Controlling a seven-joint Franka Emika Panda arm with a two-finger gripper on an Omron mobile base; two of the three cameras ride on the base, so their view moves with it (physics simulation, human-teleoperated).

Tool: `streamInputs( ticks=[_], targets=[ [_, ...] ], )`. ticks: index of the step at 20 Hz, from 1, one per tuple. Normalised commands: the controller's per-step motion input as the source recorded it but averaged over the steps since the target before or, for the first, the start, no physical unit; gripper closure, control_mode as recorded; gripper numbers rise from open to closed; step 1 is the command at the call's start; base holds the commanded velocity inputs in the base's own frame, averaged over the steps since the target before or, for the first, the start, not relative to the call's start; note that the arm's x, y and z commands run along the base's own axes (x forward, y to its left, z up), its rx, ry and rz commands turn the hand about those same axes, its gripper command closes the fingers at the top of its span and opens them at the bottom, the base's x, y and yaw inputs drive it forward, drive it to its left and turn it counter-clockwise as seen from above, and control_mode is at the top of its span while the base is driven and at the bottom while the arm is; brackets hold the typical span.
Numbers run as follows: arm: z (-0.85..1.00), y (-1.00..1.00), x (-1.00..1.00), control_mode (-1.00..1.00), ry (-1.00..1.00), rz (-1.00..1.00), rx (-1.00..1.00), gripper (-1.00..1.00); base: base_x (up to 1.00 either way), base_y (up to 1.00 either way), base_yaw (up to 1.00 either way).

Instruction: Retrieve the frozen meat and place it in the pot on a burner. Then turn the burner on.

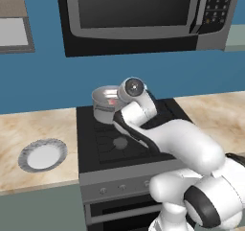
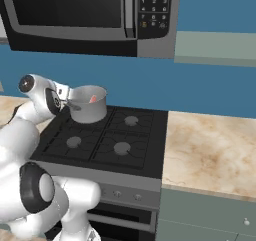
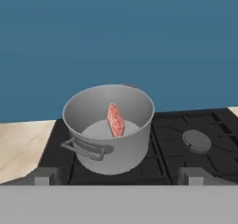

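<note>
Grey pot (image 2: 89, 105) on rear-left burner, frozen meat (image 2: 93, 99) inside, microwave (image 2: 90, 15) above

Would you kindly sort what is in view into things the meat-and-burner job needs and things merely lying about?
Belonging to the job:
- frozen meat, already inside the pot
- pot, on the stove's rear left burner
- stove knobs, not yet turned
- gripper, open, facing the pot

Just lying about:
- white plate on the counter
- microwave above
</note>
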Motion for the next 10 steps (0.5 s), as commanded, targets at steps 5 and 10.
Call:
streamInputs(
  ticks=[5,10],
  targets=[
    [0.42,0.00,-0.88,-1.00,-0.01,0.00,0.03,-1.00,0.00,0.00,0.00],
    [0.24,0.00,-0.98,-1.00,-0.06,0.00,0.01,-1.00,0.00,0.00,0.00]
  ],
)
